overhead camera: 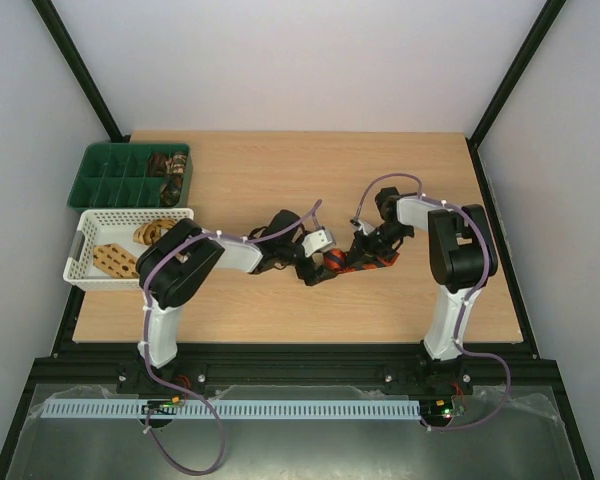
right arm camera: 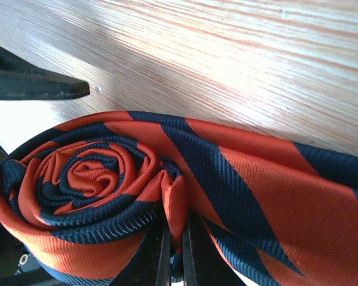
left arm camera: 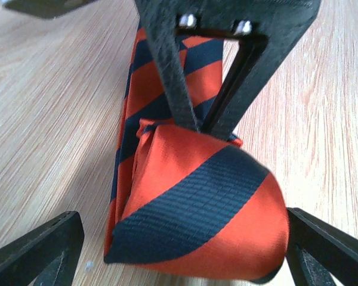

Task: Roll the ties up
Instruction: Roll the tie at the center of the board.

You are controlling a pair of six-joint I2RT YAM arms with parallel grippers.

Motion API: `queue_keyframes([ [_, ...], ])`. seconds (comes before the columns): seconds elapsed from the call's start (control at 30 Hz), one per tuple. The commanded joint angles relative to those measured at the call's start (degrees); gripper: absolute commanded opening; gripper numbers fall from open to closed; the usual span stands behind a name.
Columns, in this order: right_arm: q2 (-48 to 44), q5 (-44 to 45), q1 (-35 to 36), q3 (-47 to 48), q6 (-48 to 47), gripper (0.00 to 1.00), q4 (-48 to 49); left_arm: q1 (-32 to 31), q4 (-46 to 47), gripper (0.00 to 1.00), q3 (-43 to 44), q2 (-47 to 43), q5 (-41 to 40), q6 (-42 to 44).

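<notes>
An orange-and-navy striped tie [overhead camera: 346, 262] lies mid-table, partly rolled into a coil [right arm camera: 86, 179] with its flat tail [right arm camera: 286, 196] running off right. My right gripper [right arm camera: 176, 253] is shut on a fold of the tie at the coil's edge; its black fingers [left arm camera: 173, 77] also show in the left wrist view. My left gripper [left arm camera: 182, 250] is open, its fingers [left arm camera: 39, 250] wide apart on either side of the roll [left arm camera: 197, 208]. In the top view the left gripper [overhead camera: 318, 268] and right gripper [overhead camera: 366, 254] meet at the tie.
A green compartment tray [overhead camera: 110, 175] at the far left holds rolled brown ties [overhead camera: 170, 172]. In front of it a white lattice basket [overhead camera: 85, 245] holds tan patterned ties [overhead camera: 115, 260]. Black frame posts stand at the table's back corners.
</notes>
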Motion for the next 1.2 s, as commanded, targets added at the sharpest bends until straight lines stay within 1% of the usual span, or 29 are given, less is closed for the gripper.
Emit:
queue_keyframes([
  [0.0, 6.09, 14.16, 0.05, -0.28, -0.36, 0.01, 0.54, -1.44, 4.40, 0.92, 1.91, 2.66, -0.51, 0.03],
  [0.07, 7.07, 13.82, 0.08, 0.48, -0.83, 0.01, -0.57, -1.87, 4.71, 0.91, 3.20, 3.68, -0.67, 1.79],
  [0.17, 7.95, 13.30, 0.09, 1.11, -1.57, 0.01, -1.82, -2.87, 3.66, 0.88, 5.08, 5.29, -1.22, 6.72],
  [0.27, 8.00, 13.14, 0.11, 0.95, -2.41, 0.01, -2.43, -3.11, 1.49, 0.83, 6.88, 6.38, -1.06, 10.45],
  [0.3, 7.99, 13.11, 0.11, 0.94, -2.48, 0.01, -2.53, -3.11, -0.06, 0.79, 7.79, 6.72, -0.42, 11.84],
  [0.37, 8.07, 12.74, 0.11, 1.01, -2.48, 0.01, -2.82, -3.14, -2.67, 0.69, 8.81, 7.05, 0.09, 14.12],
  [0.47, 7.87, 12.27, 0.06, 1.56, -2.44, 0.01, -3.20, -3.06, -4.73, 0.48, 8.04, 6.45, 0.17, 16.25],
  [0.53, 7.23, 9.71, -0.15, 2.36, -3.12, 0.01, -4.07, -2.88, -5.88, 0.39, 6.81, 5.55, 0.82, 16.38],
  [0.57, 6.45, 7.83, -0.26, 2.77, -3.65, 0.04, -4.58, -2.66, -6.14, 0.36, 6.05, 5.11, 1.35, 16.19],
  [0.63, 3.11, 3.52, -0.69, 3.03, -4.57, 0.18, -5.24, -2.06, -6.78, 0.30, 4.85, 4.27, 2.55, 15.24],
  [0.67, 1.14, 1.34, -0.94, 3.12, -4.96, 0.24, -5.51, -1.79, -7.11, 0.29, 4.21, 3.90, 3.23, 14.79],
  [0.73, -2.30, -2.82, -1.19, 3.09, -4.79, 0.30, -5.50, -1.09, -7.38, 0.27, 2.87, 3.12, 4.05, 14.13],
  [0.83, -4.57, -6.14, -1.16, 2.75, -2.36, 0.32, -3.75, -0.59, -7.77, 0.27, 1.25, 2.36, 4.44, 14.48],
  [0.9, -3.76, -6.85, -1.08, 2.69, -0.48, 0.31, -2.79, -0.40, -8.26, 0.27, 0.94, 2.29, 4.66, 14.81],
  [0.97, -2.02, -6.03, -0.76, 2.67, 0.31, 0.28, -2.02, -0.30, -8.32, 0.27, 0.84, 2.25, 4.59, 14.84],
  [1.17, 2.59, 3.31, 0.36, 0.55, -1.19, 0.17, -0.24, -0.17, -7.69, 0.28, 1.53, 1.73, 3.37, 11.50],
])
